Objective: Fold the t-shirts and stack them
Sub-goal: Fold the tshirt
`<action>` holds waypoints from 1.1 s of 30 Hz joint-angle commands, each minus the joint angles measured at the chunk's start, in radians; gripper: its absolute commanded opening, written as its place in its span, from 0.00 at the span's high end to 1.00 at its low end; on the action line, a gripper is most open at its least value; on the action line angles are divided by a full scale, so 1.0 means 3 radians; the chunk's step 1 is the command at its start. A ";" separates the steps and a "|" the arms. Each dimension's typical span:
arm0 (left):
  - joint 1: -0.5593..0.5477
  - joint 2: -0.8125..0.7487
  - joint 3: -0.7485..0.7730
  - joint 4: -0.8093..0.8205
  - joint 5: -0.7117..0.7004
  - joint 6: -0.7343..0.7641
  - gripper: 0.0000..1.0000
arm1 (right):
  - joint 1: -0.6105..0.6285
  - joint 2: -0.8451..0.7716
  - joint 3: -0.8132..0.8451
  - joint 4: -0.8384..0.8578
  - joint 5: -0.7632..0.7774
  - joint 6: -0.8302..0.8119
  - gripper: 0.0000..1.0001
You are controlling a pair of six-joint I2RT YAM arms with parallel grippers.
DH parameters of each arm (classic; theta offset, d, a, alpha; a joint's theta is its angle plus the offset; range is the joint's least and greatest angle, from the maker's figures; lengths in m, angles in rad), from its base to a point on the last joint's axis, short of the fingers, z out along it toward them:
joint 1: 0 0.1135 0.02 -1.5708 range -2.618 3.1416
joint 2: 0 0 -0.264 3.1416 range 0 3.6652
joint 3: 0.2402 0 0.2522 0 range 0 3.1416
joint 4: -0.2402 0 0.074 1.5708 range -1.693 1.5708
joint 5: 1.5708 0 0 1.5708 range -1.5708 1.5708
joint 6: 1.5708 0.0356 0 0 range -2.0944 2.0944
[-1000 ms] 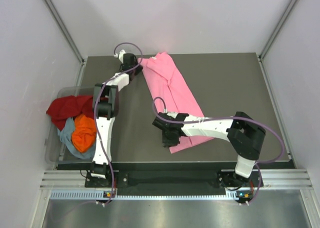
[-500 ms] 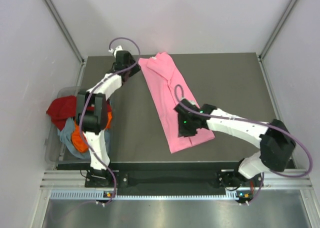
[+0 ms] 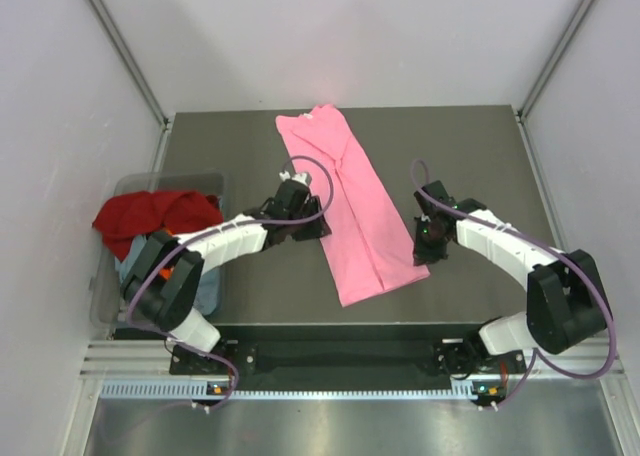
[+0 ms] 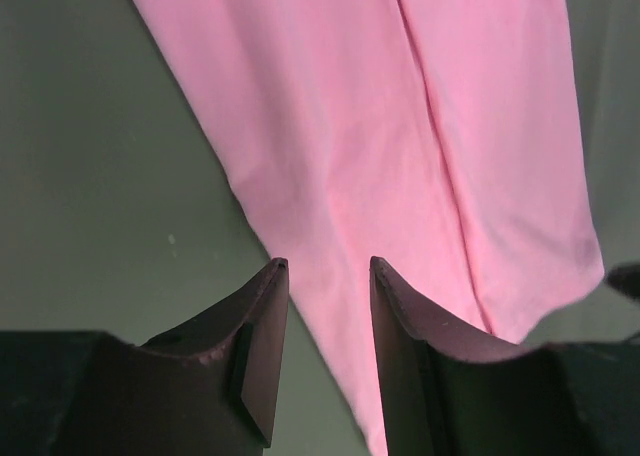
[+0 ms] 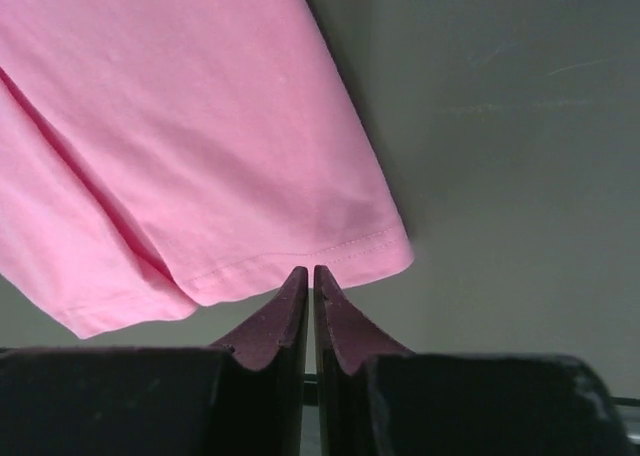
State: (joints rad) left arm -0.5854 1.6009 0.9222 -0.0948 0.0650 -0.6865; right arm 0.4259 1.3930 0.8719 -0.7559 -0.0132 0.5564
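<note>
Four shirts are showing, by my count: one pink shirt (image 3: 345, 206) is lying flat on the table (image 3: 480, 166), and three more are bunched in the bin (image 3: 125, 183) at 9 o'clock. Those are a red shirt (image 3: 150, 216) on top, a grey-blue shirt (image 3: 207, 288) lower down, and what I am taking for a sliver of orange shirt (image 3: 170, 268) peeking past the left arm. Two grippers are working, one on each side. The pink shirt is sitting as a long narrow strip, its long axis running from 11 o'clock at the far end to 5 o'clock at the near end in the top view. The left gripper (image 4: 325, 266) is hovering with its jaws parted and nothing clamped, over the strip's 9 o'clock long edge about halfway down, so the cloth is spreading away from it toward 3 o'clock. The right gripper (image 5: 311, 272) is sitting with its fingers pressed together, holding nothing. The near hem corner is lying just off its tips at 3 o'clock in its own view, and in the top view the strip is lying at 9 o'clock from it. I am judging the left gripper nearer the cloth, and I am expecting the next fold to run across the long axis, near end toward far.
</note>
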 commanded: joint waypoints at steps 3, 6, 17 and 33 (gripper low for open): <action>-0.0262 -0.0509 -0.0363 -0.0042 0.0070 -0.0171 0.56 | -0.0049 0.0066 -0.0205 0.0193 0.0212 -0.0029 0.95; -0.0344 -0.0703 -0.0604 0.0106 0.0095 -0.0365 0.56 | -0.0060 0.0163 -0.0354 0.0392 0.0151 -0.0019 0.95; -0.0753 -0.1020 -0.1141 0.0259 -0.0013 -0.0942 0.54 | -0.0085 -0.0092 -0.0151 0.0096 0.0299 -0.0034 0.85; -0.1178 -0.0734 -0.1315 0.0501 -0.0355 -0.1419 0.60 | -0.0729 0.0107 -0.0242 0.0454 -0.0575 -0.0622 0.71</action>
State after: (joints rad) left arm -0.9260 1.3617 0.5194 0.0074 -0.0143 -1.0817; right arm 0.2276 1.4097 0.8139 -0.6697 -0.1146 0.4175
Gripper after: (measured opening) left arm 0.411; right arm 0.290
